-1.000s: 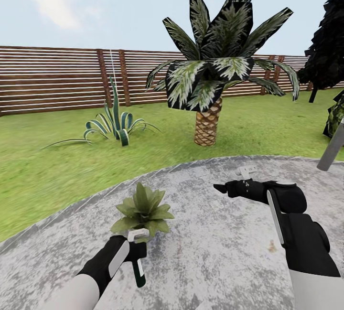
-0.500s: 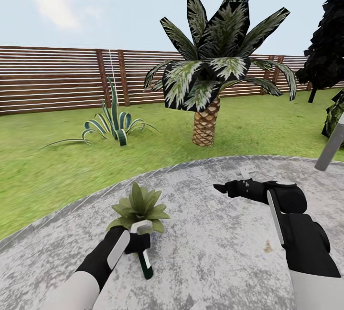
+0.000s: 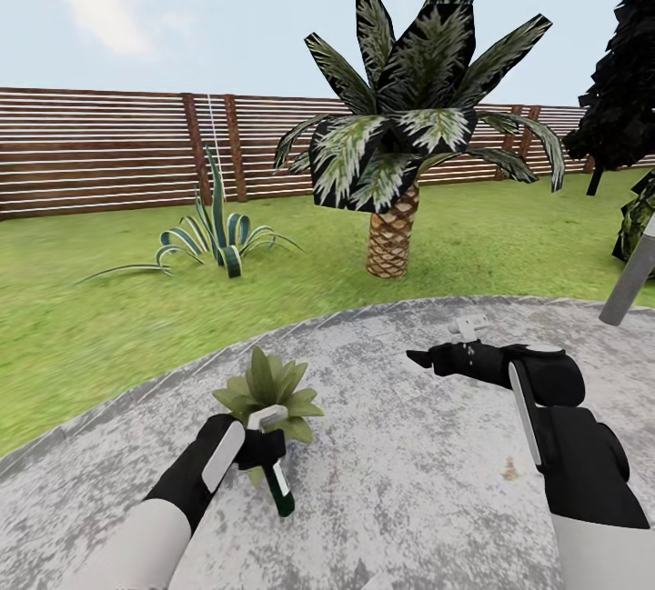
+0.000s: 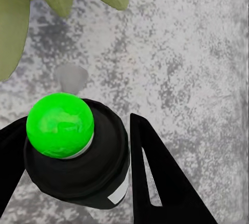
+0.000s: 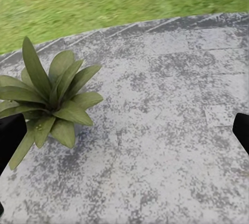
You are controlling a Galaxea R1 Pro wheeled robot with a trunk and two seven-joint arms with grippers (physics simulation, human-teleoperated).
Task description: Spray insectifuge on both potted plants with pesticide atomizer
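Note:
In the head view my left gripper (image 3: 257, 447) is shut on the pesticide atomizer (image 3: 278, 483), a dark green bottle with a white band. The bottle hangs tilted below the fingers, just in front of a potted plant (image 3: 268, 387) on the stone patio (image 3: 409, 472). The left wrist view shows the atomizer (image 4: 78, 156) end-on with a bright green ball on it, held between black fingers (image 4: 155, 182), with plant leaves (image 4: 15, 22) close by. My right gripper (image 3: 435, 358) hovers open above the patio, pointing left. Its wrist view shows a plant (image 5: 49, 99) ahead of the gripper (image 5: 124, 133).
A scaly-trunked palm (image 3: 393, 240) stands on the lawn beyond the patio, a striped agave (image 3: 216, 240) farther left, the slatted fence (image 3: 100, 149) behind. A grey post (image 3: 628, 285) leans in at the right edge beside dark trees (image 3: 623, 99).
The view shifted slightly. My left gripper has carried the atomizer up closer to the plant, and the bottle's lower end has swung right. The right arm has stayed put.

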